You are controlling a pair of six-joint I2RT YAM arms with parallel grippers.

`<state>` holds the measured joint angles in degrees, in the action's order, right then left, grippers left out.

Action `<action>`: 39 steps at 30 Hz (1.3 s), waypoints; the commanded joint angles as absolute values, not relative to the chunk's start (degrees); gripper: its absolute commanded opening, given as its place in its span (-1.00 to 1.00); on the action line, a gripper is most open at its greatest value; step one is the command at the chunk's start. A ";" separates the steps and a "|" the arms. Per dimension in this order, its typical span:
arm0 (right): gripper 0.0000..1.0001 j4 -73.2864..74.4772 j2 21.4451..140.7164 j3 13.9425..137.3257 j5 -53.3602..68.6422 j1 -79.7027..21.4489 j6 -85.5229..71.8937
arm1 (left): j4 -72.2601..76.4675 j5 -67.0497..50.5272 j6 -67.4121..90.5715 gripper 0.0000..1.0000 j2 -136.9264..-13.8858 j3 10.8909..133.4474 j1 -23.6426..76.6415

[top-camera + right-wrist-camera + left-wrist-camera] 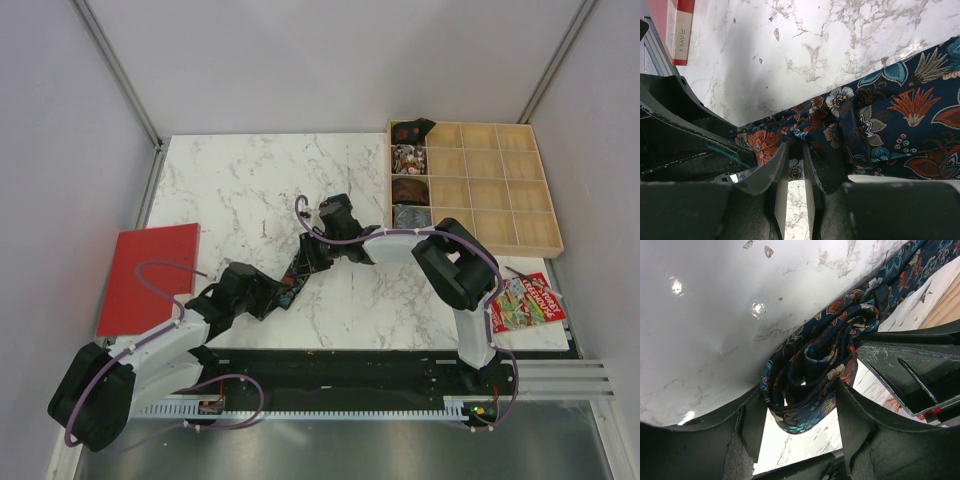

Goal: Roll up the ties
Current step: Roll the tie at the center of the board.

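Note:
A dark navy tie with orange, red and blue flowers point(297, 268) lies at the middle of the marble table, between my two grippers. In the left wrist view its end is wound into a loose coil point(810, 375) sitting between my left gripper's point(800, 388) fingers, which touch it on both sides. My left gripper point(278, 295) is at the near end of the tie. My right gripper point(315, 258) is just beyond it. In the right wrist view the wider part of the tie point(890, 125) spreads to the right, and my right gripper point(796, 148) is nearly closed, pinching a fold of it.
A wooden compartment box point(500, 190) stands at the back right, with rolled ties point(408, 158) in its left column. A flat red board point(150, 278) lies at the left edge. A red booklet with a colourful cover point(527, 302) lies near the right arm's base.

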<state>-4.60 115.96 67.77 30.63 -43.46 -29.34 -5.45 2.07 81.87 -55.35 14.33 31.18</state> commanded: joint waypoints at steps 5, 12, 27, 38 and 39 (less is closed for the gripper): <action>-0.49 0.35 117.69 63.90 27.42 -43.07 -26.81 | -7.39 8.52 81.65 0.17 -60.90 15.99 31.99; -0.49 0.44 117.60 63.28 27.86 -42.89 -26.81 | -7.38 8.88 78.76 -0.43 -62.14 17.22 31.99; -0.19 8.17 105.92 71.28 30.59 -42.98 -31.46 | -33.12 2.20 69.26 -0.96 -55.02 27.50 31.90; -0.11 11.16 100.72 69.52 24.09 -47.01 -33.05 | -47.10 1.93 67.94 -0.96 -45.88 32.08 31.90; -0.10 11.16 100.90 69.52 23.04 -48.41 -33.22 | -48.41 1.93 67.85 -0.96 -45.88 32.43 31.90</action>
<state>9.37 102.24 68.64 26.65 -44.77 -32.25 -41.63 2.39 70.63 -46.98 29.08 31.97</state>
